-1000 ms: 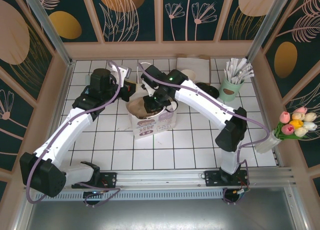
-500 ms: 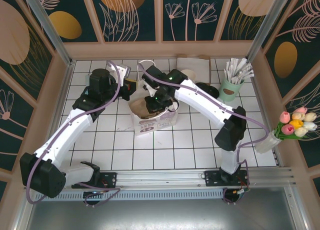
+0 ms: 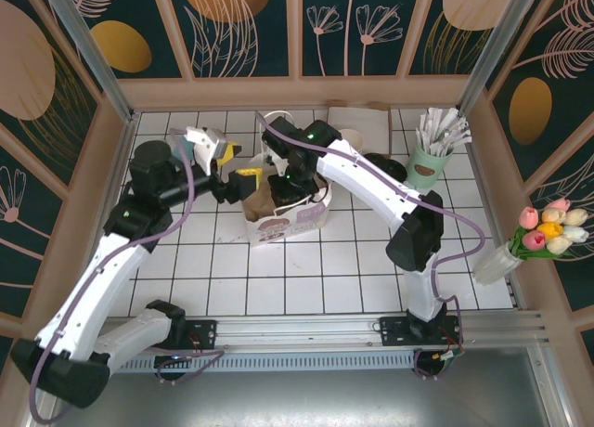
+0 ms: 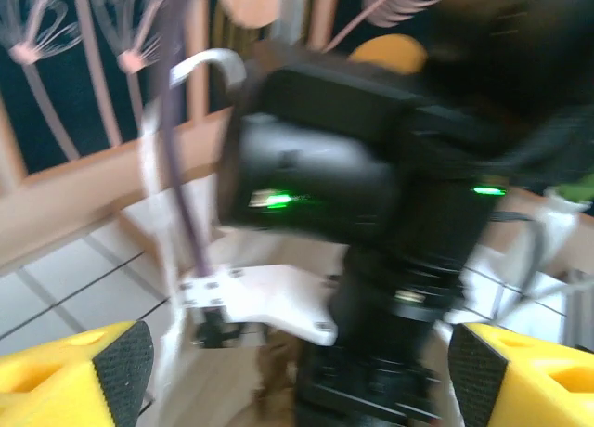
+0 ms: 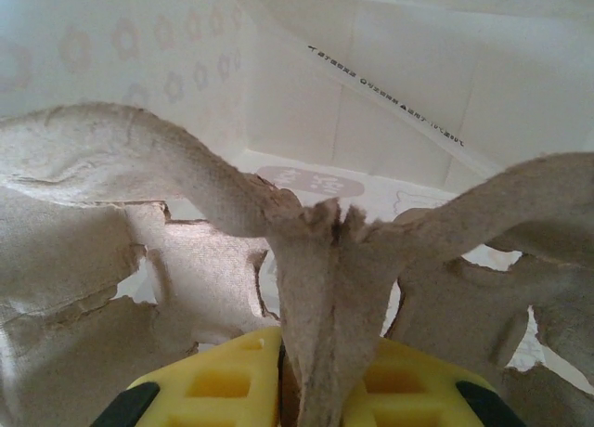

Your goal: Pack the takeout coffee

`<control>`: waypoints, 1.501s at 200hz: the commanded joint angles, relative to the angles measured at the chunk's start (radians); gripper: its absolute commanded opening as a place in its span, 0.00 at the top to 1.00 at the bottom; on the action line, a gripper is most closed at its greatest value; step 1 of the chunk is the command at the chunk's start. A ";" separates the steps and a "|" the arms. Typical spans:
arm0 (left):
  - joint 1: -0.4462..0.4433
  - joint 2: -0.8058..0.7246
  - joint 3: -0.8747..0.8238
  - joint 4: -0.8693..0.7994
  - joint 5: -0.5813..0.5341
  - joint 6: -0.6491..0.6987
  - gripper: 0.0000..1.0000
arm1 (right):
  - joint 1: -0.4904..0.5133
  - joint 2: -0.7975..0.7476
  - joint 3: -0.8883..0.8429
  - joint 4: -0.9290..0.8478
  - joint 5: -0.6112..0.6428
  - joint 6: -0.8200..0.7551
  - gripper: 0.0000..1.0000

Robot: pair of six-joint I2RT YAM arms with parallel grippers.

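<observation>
A white paper bag (image 3: 290, 225) stands open at the middle of the table. My right gripper (image 3: 284, 191) reaches down into its mouth, shut on the middle ridge of a brown pulp cup carrier (image 5: 325, 260). In the right wrist view the yellow fingers (image 5: 223, 381) pinch that ridge, with the bag's white inside (image 5: 371, 102) behind. My left gripper (image 3: 234, 164) hangs open just left of the bag's rim, holding nothing. Its yellow fingertips (image 4: 70, 371) stand wide apart, and the right arm's black wrist (image 4: 371, 195) is close in front. The takeout coffee is out of view.
A mint cup of stirrers (image 3: 429, 162) stands at the back right, with black lids (image 3: 379, 164) beside it and a brown paper stack (image 3: 362, 125) behind. Tulips in a vase (image 3: 548, 232) sit at the right edge. Wooden walls close in the tiled table.
My left gripper has opened and drawn back to the left, away from the bag's rim. The right gripper stays shut on the carrier inside the bag.
</observation>
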 commanded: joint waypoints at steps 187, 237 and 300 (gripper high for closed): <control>-0.291 0.138 -0.022 -0.283 0.075 0.365 0.41 | -0.030 0.101 0.094 -0.056 -0.038 0.101 0.84; -0.290 0.049 -0.056 -0.287 0.137 0.423 0.45 | -0.045 0.101 0.149 -0.029 -0.080 0.125 0.83; -0.292 0.107 -0.052 -0.306 0.157 0.414 0.43 | -0.075 0.073 0.149 -0.006 -0.162 0.163 0.82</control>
